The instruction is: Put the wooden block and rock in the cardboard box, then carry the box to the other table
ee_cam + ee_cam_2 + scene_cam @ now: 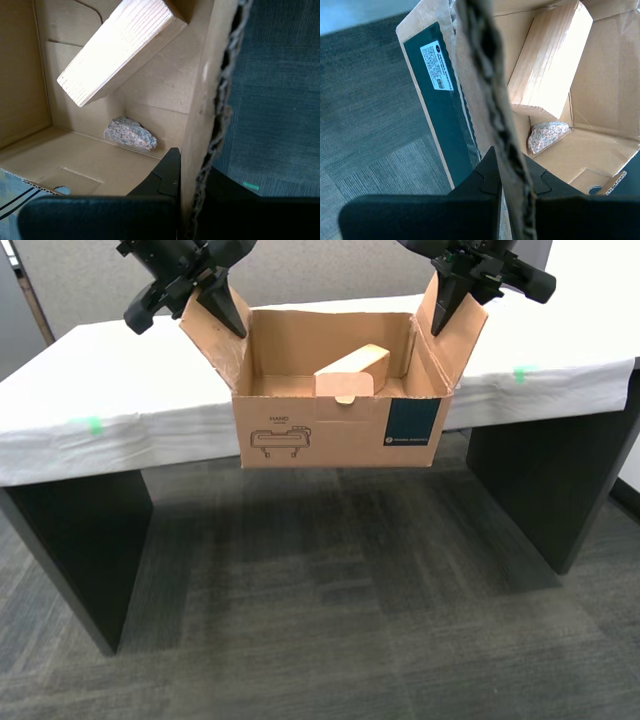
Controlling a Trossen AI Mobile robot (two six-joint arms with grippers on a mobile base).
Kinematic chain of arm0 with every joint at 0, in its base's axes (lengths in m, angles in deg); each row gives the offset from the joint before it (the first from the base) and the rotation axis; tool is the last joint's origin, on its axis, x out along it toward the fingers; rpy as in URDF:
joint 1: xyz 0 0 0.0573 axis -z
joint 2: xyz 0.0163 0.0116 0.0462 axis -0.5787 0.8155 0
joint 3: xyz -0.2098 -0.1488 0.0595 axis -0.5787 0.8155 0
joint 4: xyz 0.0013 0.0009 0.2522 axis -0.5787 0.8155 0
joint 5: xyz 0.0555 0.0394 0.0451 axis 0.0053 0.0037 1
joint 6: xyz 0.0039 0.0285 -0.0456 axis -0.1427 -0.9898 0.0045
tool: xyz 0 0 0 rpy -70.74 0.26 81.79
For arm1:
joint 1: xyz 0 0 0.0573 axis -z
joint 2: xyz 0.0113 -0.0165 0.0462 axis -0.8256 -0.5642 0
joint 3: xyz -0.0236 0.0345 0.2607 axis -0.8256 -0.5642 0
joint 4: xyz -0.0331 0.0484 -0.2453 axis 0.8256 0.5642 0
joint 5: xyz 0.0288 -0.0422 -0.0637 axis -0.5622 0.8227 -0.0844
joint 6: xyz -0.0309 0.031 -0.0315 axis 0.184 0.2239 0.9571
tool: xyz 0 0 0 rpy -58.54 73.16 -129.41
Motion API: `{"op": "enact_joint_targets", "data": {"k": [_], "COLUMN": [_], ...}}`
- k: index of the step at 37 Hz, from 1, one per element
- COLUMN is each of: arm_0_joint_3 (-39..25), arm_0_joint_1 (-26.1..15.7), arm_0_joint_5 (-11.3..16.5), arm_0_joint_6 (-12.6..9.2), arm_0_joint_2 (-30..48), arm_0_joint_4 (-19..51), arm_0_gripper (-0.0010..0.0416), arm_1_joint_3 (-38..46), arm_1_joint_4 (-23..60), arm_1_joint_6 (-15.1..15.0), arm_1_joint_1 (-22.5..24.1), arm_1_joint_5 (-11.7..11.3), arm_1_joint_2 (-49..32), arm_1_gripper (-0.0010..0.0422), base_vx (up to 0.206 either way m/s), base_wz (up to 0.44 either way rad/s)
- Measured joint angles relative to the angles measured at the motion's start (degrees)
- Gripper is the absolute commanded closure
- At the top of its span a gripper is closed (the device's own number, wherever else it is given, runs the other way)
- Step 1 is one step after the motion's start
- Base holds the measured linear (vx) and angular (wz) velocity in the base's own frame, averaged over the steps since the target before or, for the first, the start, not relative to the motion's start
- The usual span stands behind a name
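The cardboard box point(330, 430) hangs in the air in front of the other table point(120, 370), its base below the tabletop's edge. My first gripper point(215, 305) is shut on the side flap at the exterior view's left, and my second gripper point(455, 300) on the flap at its right. The wooden block point(355, 365) leans tilted against an inner wall. In the first wrist view the rock point(130, 134) lies on the box floor under the block point(120, 47), beside my first gripper point(192, 165). The second wrist view shows the rock point(547, 136), block point(550, 60) and my second gripper point(512, 175). The rock is hidden in the exterior view.
The table has a wrinkled whitish sheet with green tape marks point(92, 424) point(522, 372). Dark legs point(80, 540) point(550, 470) stand at both ends. Grey carpet point(330, 620) lies below the box. A grey partition wall point(90, 270) stands behind the table.
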Motion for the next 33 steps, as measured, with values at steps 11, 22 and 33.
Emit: {"op": "enact_joint_targets", "data": {"k": [11,22,33], "arm_0_joint_3": [0.00,0.00,0.00], "arm_0_joint_1": [-0.07,-0.33,-0.61], "arm_0_joint_5": [0.00,-0.07,-0.20], "arm_0_joint_6": [0.00,-0.04,-0.04], "arm_0_joint_2": [0.00,0.00,0.00], "arm_0_joint_4": [0.02,0.04,-0.17], "arm_0_gripper": [0.0406,0.0406,0.0406], "arm_1_joint_3": [0.00,0.00,0.00], "arm_1_joint_4": [-0.02,0.00,-0.09], "arm_1_joint_6": [0.33,1.51,3.39], "arm_1_joint_1": [0.00,0.33,0.33], "arm_1_joint_5": [-0.07,-0.13,-0.26], "arm_1_joint_2": [0.00,-0.02,0.00], "arm_1_gripper": [0.0413,0.0413,0.0413], "base_vx": [0.185,0.187,0.188], "base_wz": [-0.014,-0.006,0.026]}}
